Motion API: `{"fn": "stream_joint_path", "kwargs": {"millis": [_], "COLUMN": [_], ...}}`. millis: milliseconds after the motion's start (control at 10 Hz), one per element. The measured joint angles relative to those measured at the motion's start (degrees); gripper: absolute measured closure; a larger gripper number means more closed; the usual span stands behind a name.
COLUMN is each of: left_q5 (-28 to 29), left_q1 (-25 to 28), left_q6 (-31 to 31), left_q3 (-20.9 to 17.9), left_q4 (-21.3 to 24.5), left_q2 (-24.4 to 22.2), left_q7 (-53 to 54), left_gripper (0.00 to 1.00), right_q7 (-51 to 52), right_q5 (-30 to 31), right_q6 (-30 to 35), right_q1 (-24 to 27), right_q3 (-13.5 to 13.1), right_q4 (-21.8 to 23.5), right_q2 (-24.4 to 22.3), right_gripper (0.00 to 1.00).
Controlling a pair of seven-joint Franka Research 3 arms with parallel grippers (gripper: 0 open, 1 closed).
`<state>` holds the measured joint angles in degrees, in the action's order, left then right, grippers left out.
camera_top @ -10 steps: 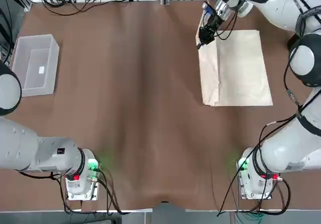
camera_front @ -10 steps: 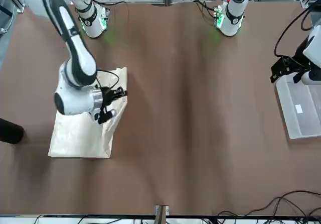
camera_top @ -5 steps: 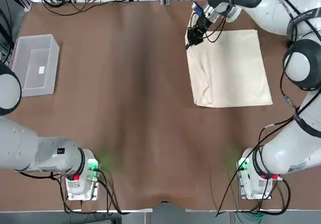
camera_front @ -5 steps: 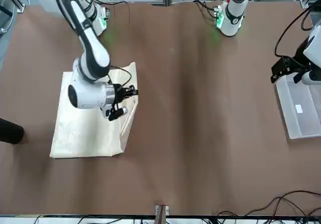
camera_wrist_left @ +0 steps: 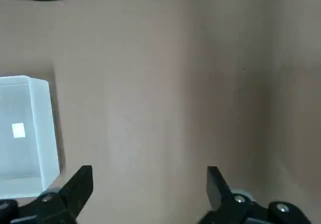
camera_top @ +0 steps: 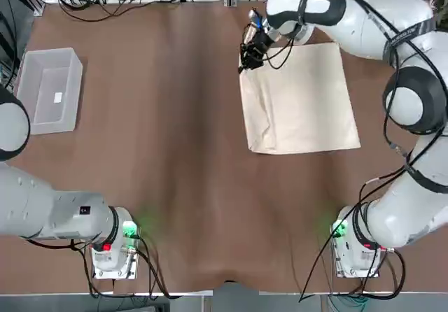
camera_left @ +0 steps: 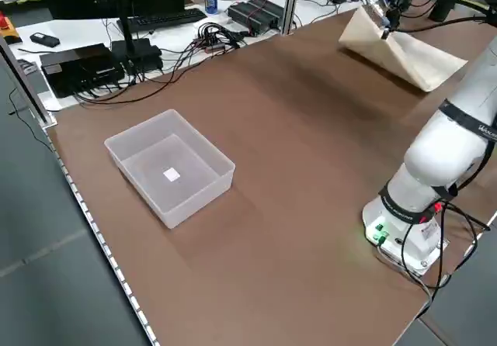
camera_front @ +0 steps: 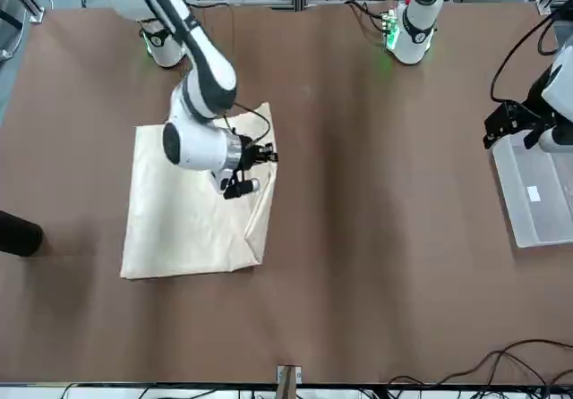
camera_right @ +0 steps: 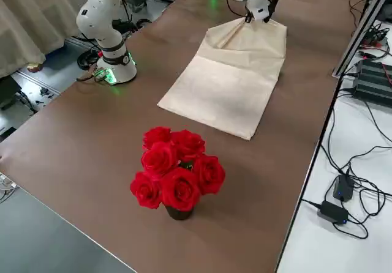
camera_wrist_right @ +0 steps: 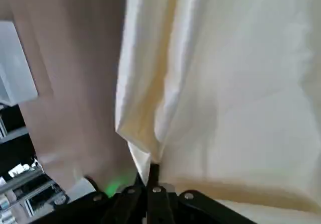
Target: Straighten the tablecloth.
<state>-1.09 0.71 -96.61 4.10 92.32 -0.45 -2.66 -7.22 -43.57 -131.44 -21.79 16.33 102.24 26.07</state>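
The cream-beige tablecloth (camera_top: 302,101) lies mostly flat on the far right part of the table, with a raised fold along its left edge. My right gripper (camera_top: 245,61) is shut on the cloth's far left corner and holds it well above the surface; the right wrist view shows the fingertips (camera_wrist_right: 150,172) pinching the fabric (camera_wrist_right: 210,83). From the front view the same gripper (camera_front: 240,184) hangs over the cloth (camera_front: 183,220). My left gripper (camera_wrist_left: 148,186) is open and idle, parked beside the bin (camera_front: 535,193).
A clear plastic bin (camera_top: 47,88) stands at the far left of the brown covering (camera_top: 175,151). A bunch of red roses (camera_right: 174,169) stands on the table's right edge, beyond the cloth (camera_right: 229,71). Cables and electronics lie past the far edge.
My right gripper has moved left toward the table's middle with the corner in it. The whole cloth slid left with it and its folded left strip spread wider.
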Motion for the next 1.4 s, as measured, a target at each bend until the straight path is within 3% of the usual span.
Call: {"fn": "stream_joint_path", "kwargs": {"millis": [400,600,700,900,1100,1400], "left_q5": [0.00,0.00,0.00,0.00,0.00,0.00], "left_q1": [0.04,0.04,0.04,0.05,0.04,0.05], "left_q6": [0.00,0.00,0.00,0.00,0.00,0.00], "left_q3": [0.01,0.01,0.01,0.01,0.02,0.02], "left_q4": [0.01,0.01,0.01,0.01,0.01,0.01], "left_q2": [0.13,0.16,0.17,0.18,0.18,0.18], "left_q7": [0.00,0.00,0.00,0.00,0.00,0.00], "left_gripper": [0.00,0.00,0.00,0.00,0.00,0.00], "right_q7": [-9.65,-8.92,-7.47,-5.81,-4.67,2.65], "right_q5": [-1.90,-2.27,-2.27,-1.83,1.27,10.88], "right_q6": [-17.38,-17.21,-15.38,-13.04,-9.96,-0.18], "right_q1": [-11.22,-10.88,-9.50,-7.55,-7.12,-1.50], "right_q3": [0.03,-0.80,-1.34,-2.54,-5.75,-10.56], "right_q4": [-1.89,-2.24,-2.26,-2.22,-1.86,-1.73], "right_q2": [3.69,3.95,3.91,2.81,-0.18,-5.18], "right_gripper": [0.40,0.09,0.00,0.00,0.00,0.00]}}
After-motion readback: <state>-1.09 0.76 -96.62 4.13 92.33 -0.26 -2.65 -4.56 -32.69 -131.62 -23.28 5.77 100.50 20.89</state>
